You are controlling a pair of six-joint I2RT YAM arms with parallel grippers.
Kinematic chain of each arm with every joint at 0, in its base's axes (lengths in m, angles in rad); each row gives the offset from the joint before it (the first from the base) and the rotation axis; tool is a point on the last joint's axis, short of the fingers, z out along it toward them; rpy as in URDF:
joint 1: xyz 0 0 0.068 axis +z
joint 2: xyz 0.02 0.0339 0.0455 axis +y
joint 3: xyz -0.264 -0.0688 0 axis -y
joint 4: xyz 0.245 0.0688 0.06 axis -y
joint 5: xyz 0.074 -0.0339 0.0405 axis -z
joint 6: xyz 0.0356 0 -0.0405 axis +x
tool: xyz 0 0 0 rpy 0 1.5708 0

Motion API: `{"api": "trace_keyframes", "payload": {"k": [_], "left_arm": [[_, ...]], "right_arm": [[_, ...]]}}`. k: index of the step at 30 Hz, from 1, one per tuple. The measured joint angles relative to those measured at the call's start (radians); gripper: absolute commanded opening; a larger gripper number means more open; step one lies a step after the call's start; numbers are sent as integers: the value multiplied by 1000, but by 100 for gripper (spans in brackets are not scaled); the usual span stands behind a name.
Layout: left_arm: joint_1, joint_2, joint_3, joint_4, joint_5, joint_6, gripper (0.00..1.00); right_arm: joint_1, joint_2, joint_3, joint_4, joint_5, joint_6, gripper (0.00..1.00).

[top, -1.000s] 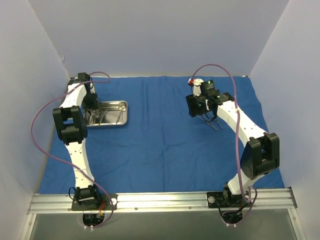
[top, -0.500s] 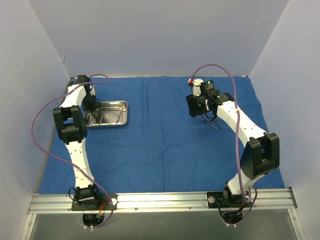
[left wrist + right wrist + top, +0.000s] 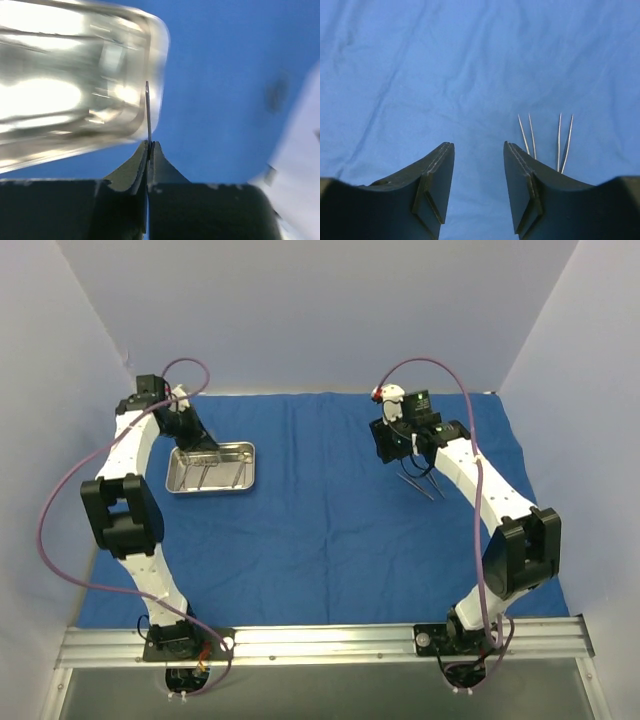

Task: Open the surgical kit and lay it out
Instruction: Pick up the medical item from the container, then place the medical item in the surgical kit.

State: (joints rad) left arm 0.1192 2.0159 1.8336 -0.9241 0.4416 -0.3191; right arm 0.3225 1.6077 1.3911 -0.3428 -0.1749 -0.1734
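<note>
The royal-blue cloth [image 3: 320, 530] lies spread flat over the table. On its left part stands the shiny steel tray [image 3: 247, 466], with thin silver instruments [image 3: 205, 474] in it. My left gripper [image 3: 149, 143] hangs above the cloth just off the blurred tray [image 3: 75, 90]. It is shut on a thin silver instrument [image 3: 148, 110], seen edge-on and sticking straight out past the fingertips. My right gripper [image 3: 478, 146] is open over bare cloth with nothing between its fingers. Two silver tweezers [image 3: 528, 134] [image 3: 564, 141] lie side by side just right of it, also in the top view [image 3: 421, 484].
Pale walls close the table in on the left, right and back. The cloth's near edge reaches right up to the metal rail [image 3: 320, 640] that carries the arm bases. Purple cables [image 3: 60, 530] loop off both arms.
My left gripper has shut on the thin instrument and risen up and back from the tray. The right gripper has drawn slightly back from the tweezers, its jaws a little narrower.
</note>
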Motion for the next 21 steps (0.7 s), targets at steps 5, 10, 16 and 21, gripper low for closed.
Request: {"api": "trace_keyframes", "payload": {"k": [5,10,16,21], "left_arm": [[-167,-176,-201,145,272,-130,2],[-369,-314,-459,348,459,-307,2],[-454,-478,-699,617,589,-591,2],[-563,-591,-924,1092,665,-965,2]], "right_arm": [[62,-9,3,27,-66,-150,32],[163,-175,-122,105,-176,-346,47],[208,-434,-199,138,-293,-549,50],[290,-583,-308,144,-341,-666,52]]}}
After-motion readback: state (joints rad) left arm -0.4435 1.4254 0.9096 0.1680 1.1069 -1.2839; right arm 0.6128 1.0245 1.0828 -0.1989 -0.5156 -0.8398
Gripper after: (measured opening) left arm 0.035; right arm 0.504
